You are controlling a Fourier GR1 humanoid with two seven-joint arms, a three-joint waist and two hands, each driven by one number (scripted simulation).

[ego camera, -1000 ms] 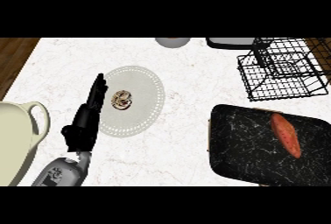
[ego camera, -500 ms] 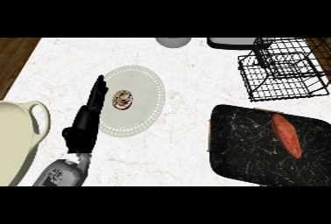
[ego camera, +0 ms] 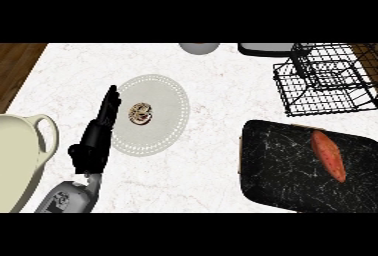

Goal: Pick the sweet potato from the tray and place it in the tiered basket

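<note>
- Fingers of the robot's black left hand point(ego camera: 97, 134) are straight and held together, pointing toward the upper part of the frame and holding nothing.
- That hand sits at the left of the frame, its fingertips reaching along the left rim of a white round plate with a dotted border point(ego camera: 164, 102); compared with a second ago it stands in almost the same place, tilted perhaps a shade more upright.
- On the plate lies a small brown and cream pastry-like item point(ego camera: 140, 113), not touched by the hand.
- An elongated orange sweet potato point(ego camera: 328, 155) lies on a black marbled rectangular tray point(ego camera: 280, 170) at the lower right of the frame, toward the tray's right side, exactly where it lay a second ago.
- Above the tray, at the upper right, stands a black wire tiered basket point(ego camera: 325, 80), with nothing visible in it.
- No right hand shows anywhere in the frame, so I cannot speak of its fingers.
- Since almost nothing has changed, my judgement is that the task has barely started: the sweet potato has not been picked up, and the reach toward the tray has yet to appear.
- The tray and basket both lie at the right, so the right hand looks the likelier one for the job.
- At the left edge sits a cream ceramic jug with a looped handle point(ego camera: 22, 160), and a pale grey round bowl point(ego camera: 198, 48) is cut off at the top.
</note>
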